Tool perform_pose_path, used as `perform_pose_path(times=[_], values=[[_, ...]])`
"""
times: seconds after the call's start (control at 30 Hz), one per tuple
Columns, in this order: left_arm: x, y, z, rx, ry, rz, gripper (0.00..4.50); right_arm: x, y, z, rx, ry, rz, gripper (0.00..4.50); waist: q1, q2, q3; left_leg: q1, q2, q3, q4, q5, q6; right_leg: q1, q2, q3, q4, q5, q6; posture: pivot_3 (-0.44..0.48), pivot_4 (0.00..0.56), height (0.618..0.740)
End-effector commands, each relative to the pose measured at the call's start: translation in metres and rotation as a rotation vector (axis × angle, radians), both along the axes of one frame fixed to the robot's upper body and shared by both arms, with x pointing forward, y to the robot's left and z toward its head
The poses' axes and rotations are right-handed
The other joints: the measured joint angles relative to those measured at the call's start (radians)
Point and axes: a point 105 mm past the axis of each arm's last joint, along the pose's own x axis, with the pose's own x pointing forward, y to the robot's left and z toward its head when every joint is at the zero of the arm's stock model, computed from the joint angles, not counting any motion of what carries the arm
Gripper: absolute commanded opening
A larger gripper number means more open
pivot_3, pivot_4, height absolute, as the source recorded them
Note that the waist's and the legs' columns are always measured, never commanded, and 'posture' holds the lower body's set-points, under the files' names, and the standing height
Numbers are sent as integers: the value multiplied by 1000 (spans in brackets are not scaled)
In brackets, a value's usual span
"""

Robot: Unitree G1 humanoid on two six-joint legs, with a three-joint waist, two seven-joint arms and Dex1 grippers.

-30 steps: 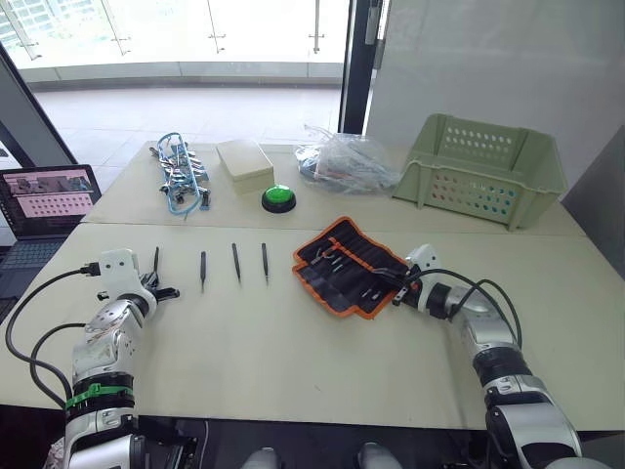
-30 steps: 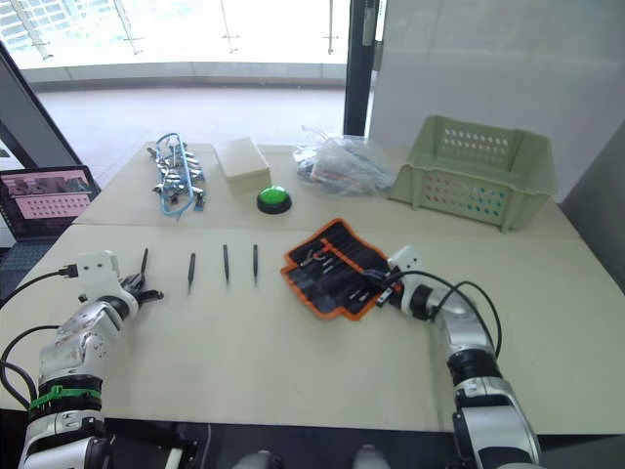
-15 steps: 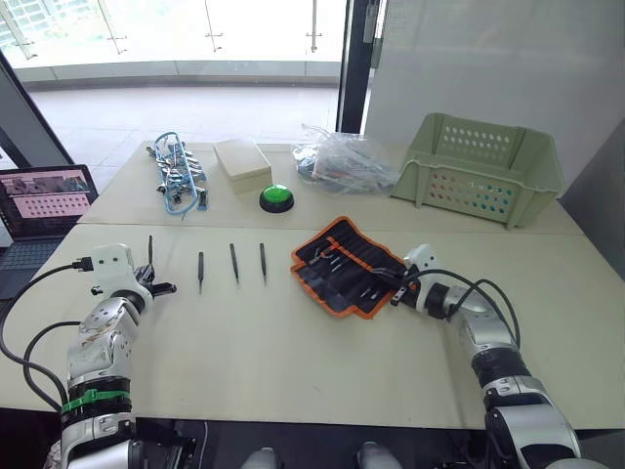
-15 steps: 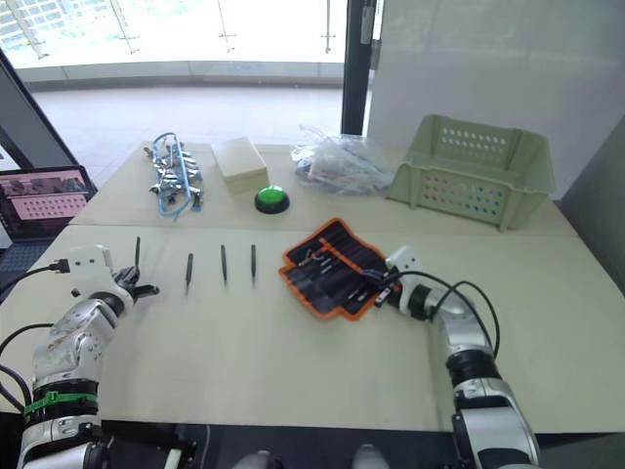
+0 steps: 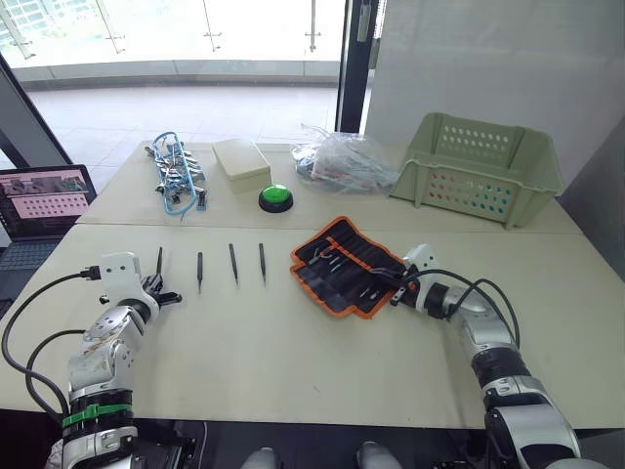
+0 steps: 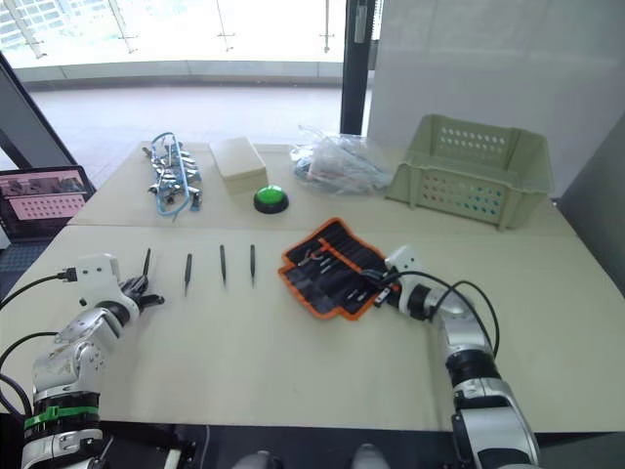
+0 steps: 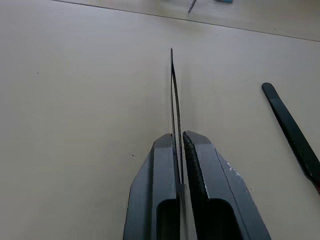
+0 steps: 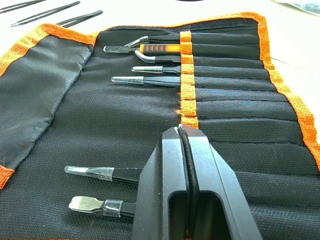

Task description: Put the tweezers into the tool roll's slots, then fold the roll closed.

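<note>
Right wrist view: tool roll [image 8: 100, 110] part-filled.

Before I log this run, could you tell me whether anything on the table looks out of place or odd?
Nothing looks spilled or damaged. The tool roll lies open and skewed to the table edge. Three tweezers lie loose beside it; the left gripper pinches a fourth. The right gripper is shut over the open roll.

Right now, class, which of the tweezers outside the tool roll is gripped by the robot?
The leftmost tweezers, pinched between the left gripper fingers. The other three tweezers lie loose on the table.
</note>
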Motion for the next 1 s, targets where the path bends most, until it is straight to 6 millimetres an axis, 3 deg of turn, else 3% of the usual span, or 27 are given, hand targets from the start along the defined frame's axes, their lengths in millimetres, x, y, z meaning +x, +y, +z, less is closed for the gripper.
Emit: perform_pose_path(times=[0.03,0.3,0.6,0.7,0.9,1.0], values=[[-3,3,19,31,-54,11,1825,-4,-2,-12,-19,53,-2,0,0,0,0,0,0,0,0,0,0,0,0,0,0,0,0,0,150,740],[-3,1,8,13,-22,10,4469,-3,-1,-11,-16,52,3,0,0,0,0,0,0,0,0,0,0,0,0,0,0,0,0,0,150,740],[4,4,-15,-8,102,-20,4491,-3,-1,-12,-21,59,7,0,0,0,0,0,0,0,0,0,0,0,0,0,0,0,0,0,150,740],[4,-4,-25,79,229,-69,4491,-2,-2,-11,-15,56,1,0,-1,0,0,0,0,0,0,0,0,0,0,0,0,0,0,0,150,740],[3,-7,-24,-23,272,-7,2696,-3,-2,-11,-18,56,4,0,0,1,0,1,0,0,0,0,0,0,0,0,0,0,0,0,150,740],[1,-4,-25,-70,274,21,2696,-3,-2,-10,-19,56,6,0,0,1,0,1,0,0,0,0,0,0,0,0,0,0,0,0,150,740]])
